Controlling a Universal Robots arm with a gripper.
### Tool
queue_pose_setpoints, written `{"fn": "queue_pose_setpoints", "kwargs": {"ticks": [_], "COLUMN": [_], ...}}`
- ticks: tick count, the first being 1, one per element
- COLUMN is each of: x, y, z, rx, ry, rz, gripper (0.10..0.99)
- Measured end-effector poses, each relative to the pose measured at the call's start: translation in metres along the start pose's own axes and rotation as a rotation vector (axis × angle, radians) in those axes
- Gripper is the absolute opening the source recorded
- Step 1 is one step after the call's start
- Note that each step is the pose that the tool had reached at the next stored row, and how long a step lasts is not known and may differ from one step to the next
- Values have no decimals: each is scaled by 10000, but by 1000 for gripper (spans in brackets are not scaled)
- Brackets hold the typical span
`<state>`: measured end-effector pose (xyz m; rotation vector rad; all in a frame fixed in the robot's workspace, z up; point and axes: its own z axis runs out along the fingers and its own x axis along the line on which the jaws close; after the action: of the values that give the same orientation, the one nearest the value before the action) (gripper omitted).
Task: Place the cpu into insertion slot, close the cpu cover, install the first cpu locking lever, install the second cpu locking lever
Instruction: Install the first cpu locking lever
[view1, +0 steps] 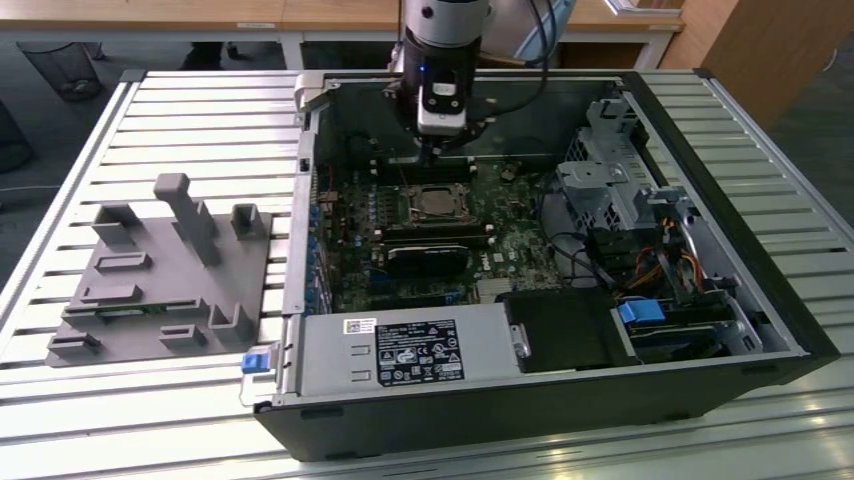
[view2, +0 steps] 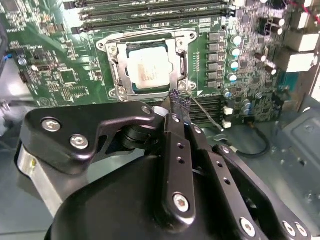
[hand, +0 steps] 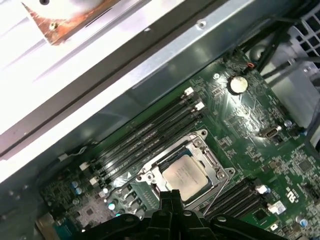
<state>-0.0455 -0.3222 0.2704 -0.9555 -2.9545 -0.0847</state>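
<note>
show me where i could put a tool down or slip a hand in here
On the exterior view's left, bare slatted table lies on the far and near sides of the grey fixture block, beside the computer case. Inside the case it is crowded: motherboard, drive cage, power supply, and the gripper right by the cpu.

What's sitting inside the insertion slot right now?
The cpu lies in the insertion slot, metal face up, framed by the cpu cover. The slot's pin field beneath the chip is covered, so unseen.
</note>
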Motion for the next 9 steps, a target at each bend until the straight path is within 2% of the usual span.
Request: {"fn": "queue_pose_setpoints", "kwargs": {"ticks": [9], "x": [0], "y": [0], "z": [2], "rx": [56], "ry": [47], "rz": [-1139], "gripper": [106]}}
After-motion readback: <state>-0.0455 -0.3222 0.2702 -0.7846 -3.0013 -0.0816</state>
